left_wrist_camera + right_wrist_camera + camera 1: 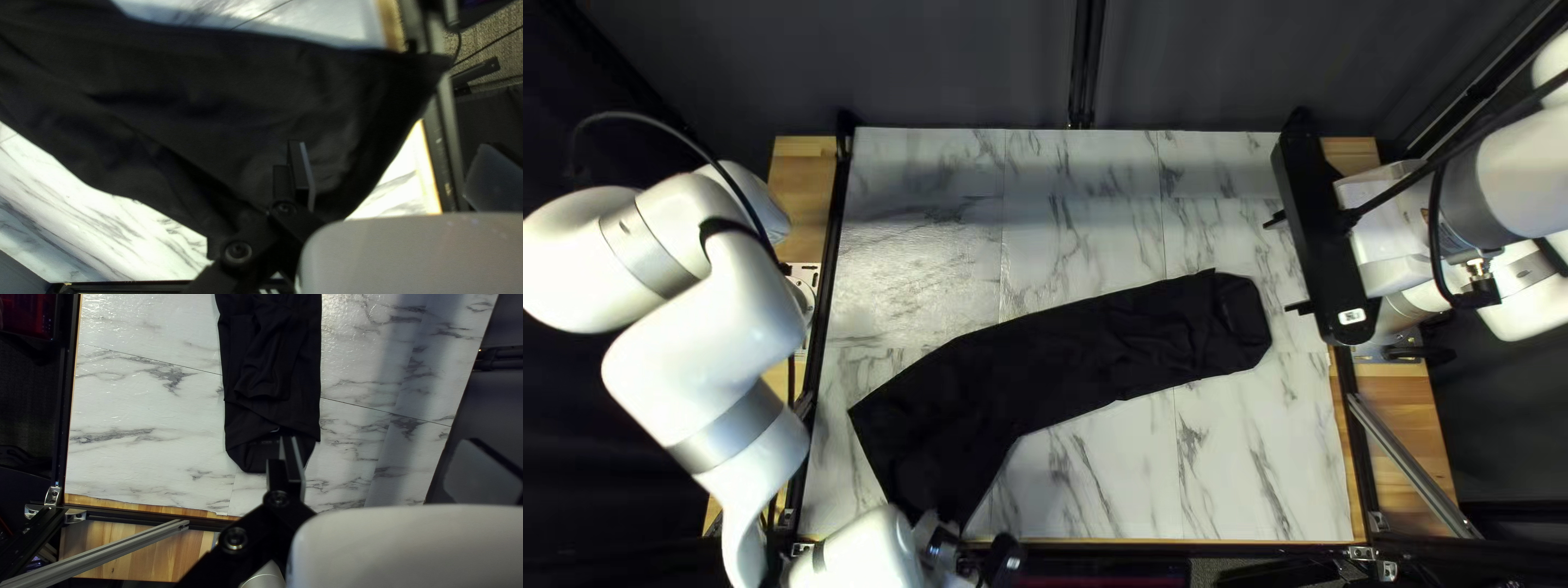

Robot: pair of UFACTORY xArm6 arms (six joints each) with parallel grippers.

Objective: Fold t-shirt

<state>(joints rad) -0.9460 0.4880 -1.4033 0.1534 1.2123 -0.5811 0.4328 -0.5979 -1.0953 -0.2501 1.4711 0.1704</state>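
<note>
Across white marbled tabletop (1089,240): long, bent black cloth t-shirt (1046,370), with black left gripper (1002,558) spread at near left, black right gripper (1286,265) spread at far right.

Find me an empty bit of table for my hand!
The table is bare between the black shirt and the far edge, and from its bend to the near right corner. It's crowded near my left arm and right gripper.

There are two arms (703,316), two hands (1278,267), one t-shirt (1046,370) and one table (1089,240).
</note>
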